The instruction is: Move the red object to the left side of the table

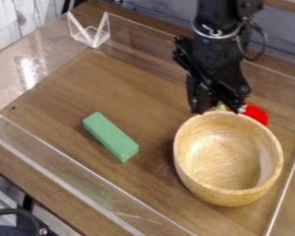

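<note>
Brown wood-grain table [137, 92], fenced by low clear acrylic walls [40, 55], fills the view, with a small clear stand [88, 32] in its far left corner. On it lie a green rectangular block [111, 136] toward the left and a wooden bowl [228, 157] at the right. The red object [254, 114] sits on the tabletop just behind the bowl's far rim, close to the right wall; only a sliver of its red body shows, the rest hidden by the black gripper [219, 102] and the bowl, and a small green leafy tip can be made out.

Judging by its size and toy-like look, the red object is probably light and fairly rigid, with a smooth rounded skin that could slip or roll out of a shallow pinch. The safest hold would likely be across the widest part of the red body, fingers coming down on either side, not on any thin leafy bit. The bowl rim crowds it on the near side, so there is little room for a finger there.

The arm comes in from the far edge and points almost straight down, its fingertips just beside the red object at the bowl's far rim. The fingers are held apart, and nothing is visibly pinched between them.
</note>
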Available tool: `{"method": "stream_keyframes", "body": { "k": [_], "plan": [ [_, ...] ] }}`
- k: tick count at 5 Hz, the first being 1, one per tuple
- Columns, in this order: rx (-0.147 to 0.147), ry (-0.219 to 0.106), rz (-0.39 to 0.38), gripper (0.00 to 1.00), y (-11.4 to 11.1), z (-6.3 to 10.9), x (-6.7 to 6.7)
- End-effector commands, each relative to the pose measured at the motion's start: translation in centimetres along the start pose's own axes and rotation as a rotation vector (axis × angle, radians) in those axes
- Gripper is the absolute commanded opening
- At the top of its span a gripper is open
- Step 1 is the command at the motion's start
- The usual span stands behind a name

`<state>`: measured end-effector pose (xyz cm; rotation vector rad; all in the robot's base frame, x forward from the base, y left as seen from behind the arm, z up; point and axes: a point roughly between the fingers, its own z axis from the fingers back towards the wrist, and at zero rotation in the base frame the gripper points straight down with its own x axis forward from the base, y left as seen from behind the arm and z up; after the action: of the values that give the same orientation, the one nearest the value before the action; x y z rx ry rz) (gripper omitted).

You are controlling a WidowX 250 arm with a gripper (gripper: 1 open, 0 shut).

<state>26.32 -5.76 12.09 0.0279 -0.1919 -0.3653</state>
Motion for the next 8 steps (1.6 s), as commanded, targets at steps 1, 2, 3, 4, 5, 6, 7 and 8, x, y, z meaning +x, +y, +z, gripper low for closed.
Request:
{"method": "stream_keyframes", "body": {
  "k": [1,2,3,4,5,6,7,8],
  "plan": [
    [0.019,-0.034,-0.007,0.0,1.0,1.5,-0.4],
    [0.03,-0.022,0.033,0.0,1.9,3.0,-1.2],
    [0.026,-0.025,0.077,0.0,1.8,4.3,-1.8],
    [0.007,-0.033,0.1,0.0,0.0,4.9,-2.0],
    [-0.007,-0.031,0.079,0.0,-0.8,3.9,-2.0],
    [-0.019,-0.035,0.072,0.0,-1.6,3.8,0.1],
    [-0.058,-0.041,0.05,0.0,-3.6,2.3,3.6],
    [-0.068,-0.052,0.033,0.0,-5.2,1.7,5.8]
  ]
}}
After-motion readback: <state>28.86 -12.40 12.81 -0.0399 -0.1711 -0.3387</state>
